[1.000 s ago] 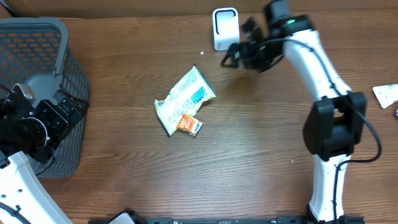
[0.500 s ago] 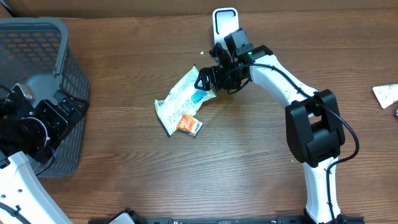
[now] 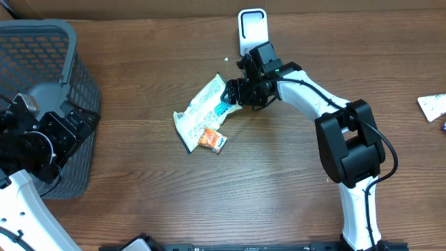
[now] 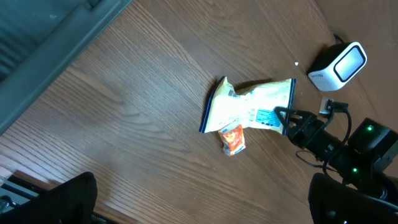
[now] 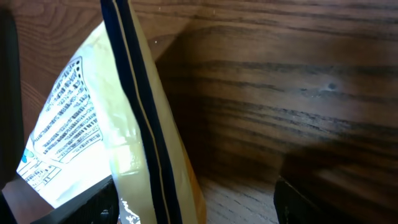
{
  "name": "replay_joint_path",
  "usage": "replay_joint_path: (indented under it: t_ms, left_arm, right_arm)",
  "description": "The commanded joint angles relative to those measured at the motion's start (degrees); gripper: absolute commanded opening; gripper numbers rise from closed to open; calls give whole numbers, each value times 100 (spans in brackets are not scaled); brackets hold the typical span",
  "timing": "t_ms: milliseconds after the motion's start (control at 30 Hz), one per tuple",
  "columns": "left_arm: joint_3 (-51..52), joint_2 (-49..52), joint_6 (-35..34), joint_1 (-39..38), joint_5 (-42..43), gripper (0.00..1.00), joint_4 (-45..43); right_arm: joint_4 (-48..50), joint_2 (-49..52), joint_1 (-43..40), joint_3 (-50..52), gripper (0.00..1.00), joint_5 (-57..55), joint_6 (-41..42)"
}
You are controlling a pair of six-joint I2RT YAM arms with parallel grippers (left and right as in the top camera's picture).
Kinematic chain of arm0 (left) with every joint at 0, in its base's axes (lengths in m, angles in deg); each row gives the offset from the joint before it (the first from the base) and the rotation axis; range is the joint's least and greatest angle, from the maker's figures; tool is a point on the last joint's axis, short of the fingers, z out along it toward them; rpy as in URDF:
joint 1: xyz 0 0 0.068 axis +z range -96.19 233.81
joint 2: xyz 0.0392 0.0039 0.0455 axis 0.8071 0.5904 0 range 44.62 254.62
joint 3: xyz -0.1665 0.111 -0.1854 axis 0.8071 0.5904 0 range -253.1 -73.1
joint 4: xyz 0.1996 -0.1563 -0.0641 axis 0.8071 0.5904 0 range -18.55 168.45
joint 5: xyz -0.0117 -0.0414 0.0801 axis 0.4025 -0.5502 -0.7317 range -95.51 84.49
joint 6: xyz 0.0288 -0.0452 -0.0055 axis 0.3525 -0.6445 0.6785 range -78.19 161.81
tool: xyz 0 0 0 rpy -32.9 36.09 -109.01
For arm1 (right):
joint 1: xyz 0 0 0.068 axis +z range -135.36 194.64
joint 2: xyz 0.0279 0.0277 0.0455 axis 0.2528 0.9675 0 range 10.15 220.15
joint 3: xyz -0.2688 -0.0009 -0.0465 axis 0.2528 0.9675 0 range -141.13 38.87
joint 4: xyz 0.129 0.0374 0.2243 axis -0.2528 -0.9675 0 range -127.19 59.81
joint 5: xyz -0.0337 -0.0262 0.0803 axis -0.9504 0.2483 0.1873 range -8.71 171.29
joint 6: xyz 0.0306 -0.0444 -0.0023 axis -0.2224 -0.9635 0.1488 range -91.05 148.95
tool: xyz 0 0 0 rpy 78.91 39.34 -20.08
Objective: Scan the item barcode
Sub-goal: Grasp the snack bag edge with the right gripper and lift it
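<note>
Packet (image 3: 208, 110) at mid-frame is straddled at its edge by the wide-open right gripper (image 3: 232, 94), so a shallow pinch could be lost.

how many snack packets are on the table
3. A large white-and-yellow pouch lies mid-table, a small orange packet sits right beside it, and a white packet is cut off at the right edge of the overhead view. More may lie outside the frame.
</note>
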Motion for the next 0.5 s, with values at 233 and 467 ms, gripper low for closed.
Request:
replay_joint_path:
  t_ms: [233, 467]
  left_arm:
    - [20, -4, 129, -39, 15, 100, -7]
    - [20, -4, 129, -39, 15, 100, -7]
  right_arm:
    - [525, -114, 356, 57, 93, 87, 76]
    - [804, 144, 531, 57, 93, 92, 76]
